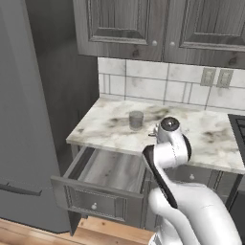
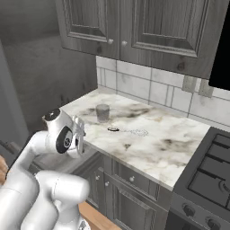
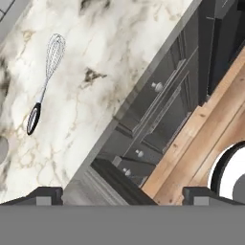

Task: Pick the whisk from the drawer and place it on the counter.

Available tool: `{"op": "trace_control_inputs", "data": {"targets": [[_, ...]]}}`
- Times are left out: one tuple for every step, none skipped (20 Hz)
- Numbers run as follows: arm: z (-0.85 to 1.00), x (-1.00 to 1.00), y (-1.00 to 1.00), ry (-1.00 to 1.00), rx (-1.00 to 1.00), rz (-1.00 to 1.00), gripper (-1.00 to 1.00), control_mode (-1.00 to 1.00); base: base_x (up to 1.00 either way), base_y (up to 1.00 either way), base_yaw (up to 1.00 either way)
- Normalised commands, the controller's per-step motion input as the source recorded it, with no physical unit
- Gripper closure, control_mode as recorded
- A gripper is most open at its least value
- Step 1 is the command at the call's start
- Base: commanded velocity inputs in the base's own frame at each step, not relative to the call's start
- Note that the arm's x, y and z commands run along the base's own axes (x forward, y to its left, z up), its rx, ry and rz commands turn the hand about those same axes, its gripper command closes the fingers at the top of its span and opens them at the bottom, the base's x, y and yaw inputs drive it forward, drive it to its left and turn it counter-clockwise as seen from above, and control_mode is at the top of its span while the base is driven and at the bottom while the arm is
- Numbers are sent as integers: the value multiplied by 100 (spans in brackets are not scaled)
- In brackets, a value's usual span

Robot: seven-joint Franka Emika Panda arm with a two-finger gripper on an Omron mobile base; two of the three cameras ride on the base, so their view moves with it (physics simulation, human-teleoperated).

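Observation:
The whisk lies flat on the white marble counter, wire head pointing away from its dark handle. In the right base view the whisk rests right of the grey cup on the counter. My gripper is open with nothing between its fingers. It hovers over the counter's front edge, apart from the whisk. The hand hangs beside the counter edge, above the open drawer, whose light interior looks bare.
A short grey cup stands mid-counter near the tiled wall. The black stovetop borders the counter on the right. Closed grey drawer fronts and wood floor lie below. A tall grey fridge stands to the left.

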Motion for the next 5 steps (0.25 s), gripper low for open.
{"op": "trace_control_inputs", "data": {"targets": [[0, -52, 8, 0, 0, 0, -100, -100, 0, 0, 0], [0, -23, 0, 0, 0, -2, -100, -100, 0, 0, 0], [0, 0, 0, 0, 0, 0, -100, -100, 0, 0, 0], [0, 0, 0, 0, 0, 0, -100, -100, 0, 0, 0], [0, 0, 0, 0, 0, 0, -100, -100, 0, 0, 0]]}}
